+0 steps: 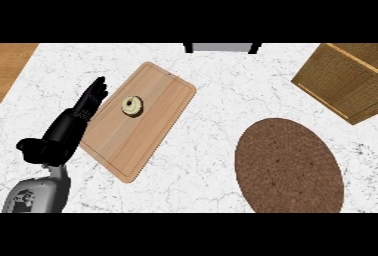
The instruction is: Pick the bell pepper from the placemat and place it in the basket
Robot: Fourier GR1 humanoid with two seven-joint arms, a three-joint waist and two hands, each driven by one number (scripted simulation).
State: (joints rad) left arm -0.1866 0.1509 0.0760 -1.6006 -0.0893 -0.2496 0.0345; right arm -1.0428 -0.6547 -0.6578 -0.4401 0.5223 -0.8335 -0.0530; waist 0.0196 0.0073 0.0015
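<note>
Oddly, no bell pepper shows on the brown placemat; perhaps it sits unseen inside the basket. Left hand rests open-fingered beside the cutting board.

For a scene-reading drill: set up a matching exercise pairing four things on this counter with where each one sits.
Things:
1. cutting board
2. placemat
3. basket
4. doughnut

Places:
A. upper right corner of the view
B. on the wooden board
C. lower right of the counter
D. left of centre, beside the left hand

Pairs: 1-D, 2-C, 3-A, 4-B.

No bell pepper shows on the placemat or elsewhere, and the right hand is out of view.
</note>
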